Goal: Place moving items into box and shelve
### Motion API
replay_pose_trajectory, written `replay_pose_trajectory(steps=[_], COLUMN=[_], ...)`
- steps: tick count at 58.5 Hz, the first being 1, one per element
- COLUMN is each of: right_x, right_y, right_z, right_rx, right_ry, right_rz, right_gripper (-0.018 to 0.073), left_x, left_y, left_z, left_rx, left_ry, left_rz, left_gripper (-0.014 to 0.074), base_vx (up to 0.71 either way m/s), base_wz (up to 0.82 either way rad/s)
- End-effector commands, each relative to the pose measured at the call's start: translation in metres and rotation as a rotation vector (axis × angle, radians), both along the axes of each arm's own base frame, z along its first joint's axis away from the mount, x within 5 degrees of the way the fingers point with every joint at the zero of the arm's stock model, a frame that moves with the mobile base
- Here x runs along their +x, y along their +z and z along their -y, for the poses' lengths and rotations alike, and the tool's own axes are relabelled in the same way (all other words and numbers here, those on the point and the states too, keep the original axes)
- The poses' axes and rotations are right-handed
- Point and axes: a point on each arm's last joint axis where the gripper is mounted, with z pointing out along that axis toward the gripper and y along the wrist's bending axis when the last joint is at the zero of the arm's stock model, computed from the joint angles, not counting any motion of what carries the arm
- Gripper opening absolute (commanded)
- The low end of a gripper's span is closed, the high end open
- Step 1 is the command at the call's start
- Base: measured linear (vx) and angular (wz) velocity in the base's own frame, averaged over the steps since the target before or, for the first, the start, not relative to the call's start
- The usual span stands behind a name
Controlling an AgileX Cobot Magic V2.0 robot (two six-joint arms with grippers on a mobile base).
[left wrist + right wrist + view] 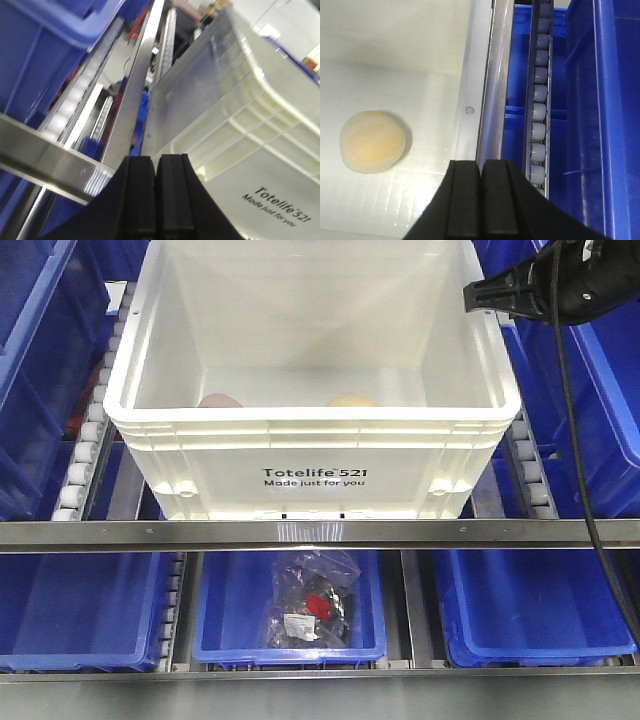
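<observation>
The white box (pixel 310 430), printed "Totelife 521", stands on the shelf's roller tracks. Both moving items lie inside it about midway between front and back: a pinkish-brown ball (pixel 220 400) on the left and a pale yellow ball (pixel 352 400) to its right. My right gripper (pixel 472 295) hangs over the box's right rim, shut and empty. In the right wrist view the right gripper (pixel 481 162) is above the box's side wall (pixel 467 85), with the yellow ball (pixel 371 141) on the floor to its left. My left gripper (pixel 156 159) is shut and empty, in front of the shelf, pointing toward the box's front left corner.
Blue bins (pixel 40 360) flank the box on both sides. White rollers (pixel 85 450) run under it. A metal rail (pixel 320 533) crosses in front. Below, a blue bin (pixel 290 640) holds a bagged item (pixel 312 605), with more bins (pixel 540 610) beside it.
</observation>
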Motion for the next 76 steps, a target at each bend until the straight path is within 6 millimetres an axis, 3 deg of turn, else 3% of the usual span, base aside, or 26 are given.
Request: replay_pose_trajectory(steps=[1, 14, 22, 49, 69, 76], right_x=[-0.007, -0.007, -0.007, -0.007, -0.007, -0.007], right_y=[0.029, 0.029, 0.029, 0.029, 0.029, 0.029], right_z=[0.002, 0.002, 0.002, 0.002, 0.002, 0.002], right_rx=[0.012, 0.013, 0.013, 0.013, 0.013, 0.013], right_ry=[0.016, 0.017, 0.017, 0.017, 0.017, 0.017], right_rz=[0.128, 0.130, 0.129, 0.129, 0.129, 0.129], right_gripper=[-0.0008, -0.0008, -0.0008, -0.0008, -0.0008, -0.0008], left_x=[-0.003, -0.010, -0.010, -0.010, -0.010, -0.010], left_y=[0.014, 0.014, 0.007, 0.008, 0.008, 0.010], left_z=[0.001, 0.000, -0.003, -0.003, 0.000, 0.000], left_rx=[0.079, 0.382, 0.372, 0.366, 0.633, 0.654], left_ry=[-0.018, -0.027, -0.009, -0.012, -0.071, -0.064], left_rz=[0.143, 0.183, 0.099, 0.113, 0.129, 0.150], left_gripper=[-0.0006, -0.0006, -0.0006, -0.0006, -0.0006, -0.0006], base_vx=[0.00, 0.00, 0.00, 0.00, 0.00, 0.00], base_wz=[0.00, 0.00, 0.00, 0.00, 0.00, 0.00])
